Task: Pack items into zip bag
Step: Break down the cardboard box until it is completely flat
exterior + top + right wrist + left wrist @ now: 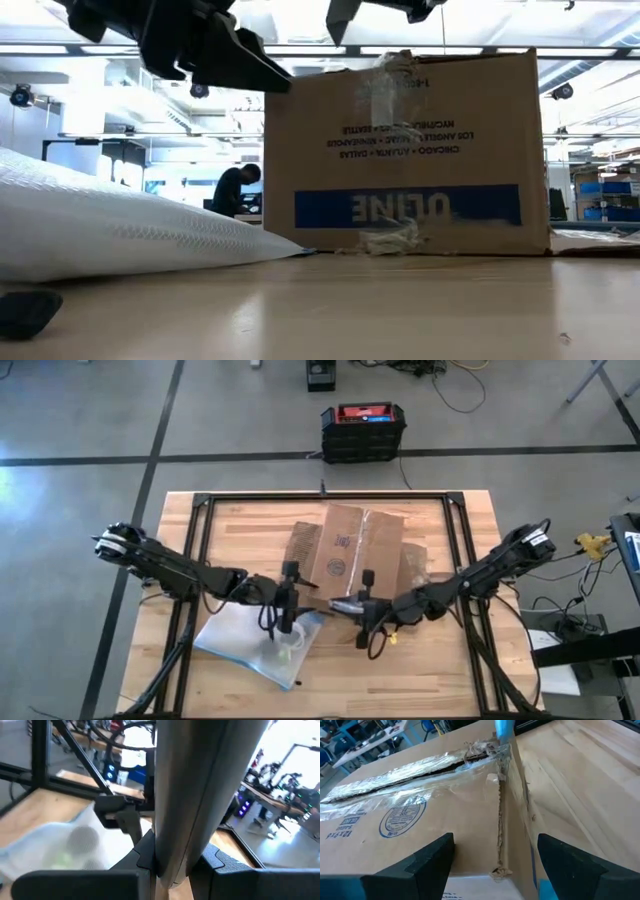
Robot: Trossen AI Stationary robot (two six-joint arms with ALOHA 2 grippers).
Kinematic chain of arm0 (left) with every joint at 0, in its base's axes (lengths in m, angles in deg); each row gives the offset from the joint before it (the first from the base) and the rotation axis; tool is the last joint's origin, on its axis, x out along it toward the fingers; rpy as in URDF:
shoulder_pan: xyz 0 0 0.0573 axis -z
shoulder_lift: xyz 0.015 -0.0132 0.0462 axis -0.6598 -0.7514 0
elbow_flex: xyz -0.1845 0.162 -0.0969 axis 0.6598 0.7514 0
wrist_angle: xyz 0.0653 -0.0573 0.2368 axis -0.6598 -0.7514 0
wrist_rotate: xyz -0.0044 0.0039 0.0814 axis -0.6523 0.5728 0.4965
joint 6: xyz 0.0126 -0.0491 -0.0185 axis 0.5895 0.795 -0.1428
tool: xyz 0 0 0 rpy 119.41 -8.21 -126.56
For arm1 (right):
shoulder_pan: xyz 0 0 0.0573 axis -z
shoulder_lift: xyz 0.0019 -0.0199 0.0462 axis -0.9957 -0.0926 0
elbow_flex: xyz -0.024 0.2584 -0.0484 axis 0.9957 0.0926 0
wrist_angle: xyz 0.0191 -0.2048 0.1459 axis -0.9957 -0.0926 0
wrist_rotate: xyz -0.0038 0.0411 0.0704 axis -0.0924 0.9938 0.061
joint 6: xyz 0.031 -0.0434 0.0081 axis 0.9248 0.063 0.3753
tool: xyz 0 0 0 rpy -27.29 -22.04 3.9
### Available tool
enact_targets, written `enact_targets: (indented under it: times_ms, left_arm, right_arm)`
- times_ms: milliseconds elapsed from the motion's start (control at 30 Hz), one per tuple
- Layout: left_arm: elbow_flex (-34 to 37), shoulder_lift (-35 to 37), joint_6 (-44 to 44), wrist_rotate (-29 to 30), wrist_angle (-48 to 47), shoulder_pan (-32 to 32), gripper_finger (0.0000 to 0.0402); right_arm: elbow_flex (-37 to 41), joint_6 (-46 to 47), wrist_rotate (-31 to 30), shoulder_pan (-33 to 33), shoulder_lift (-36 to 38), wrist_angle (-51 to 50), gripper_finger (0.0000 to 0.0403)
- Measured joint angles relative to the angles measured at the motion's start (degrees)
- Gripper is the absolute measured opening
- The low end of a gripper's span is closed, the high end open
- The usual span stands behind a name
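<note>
**One bag lying on the table, one box behind it**

We see a wooden table (440,670) with a black frame around it. One brown ULINE cardboard box (350,545) lies flat near the table's middle, its taped seam up.

In front of the box, toward the left, lies the one zip bag (235,640): clear and crinkled, bluish from above, white and billowed in the low view (110,225). Inside it we make out a pale greenish piece (285,656) near the edge facing the right arm; we cannot count the items. One dark roundish piece (25,310) lies on the table just in front of the bag in the low view.

Both arms reach inward from the table's sides. The left tool (288,622) points mostly sideways over the bag's edge by the box, its fingers (427,865) spread wide with nothing between them. The right tool (362,622) is held well above the table near the box's front edge, its fingers narrow, pinching a long, smooth silver-grey item, which fills the right wrist view.

A person (232,192) stands far off in the room.
</note>
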Motion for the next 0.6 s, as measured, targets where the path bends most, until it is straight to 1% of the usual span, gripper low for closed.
enact_targets:
  times_ms: [200, 600]
  left_arm:
    - [-0.09, -1.31, 0.18, 0.22, 0.50, -0.02, 0.0272]
    - [0.10, -0.77, 0.92, -0.18, -0.43, -0.04, 0.0272]
  right_arm:
    - [0.00, 3.39, -1.10, -0.73, 0.01, -2.76, 0.0052]
    - [0.02, 6.67, -7.79, -3.57, 1.07, -8.42, 0.0052]
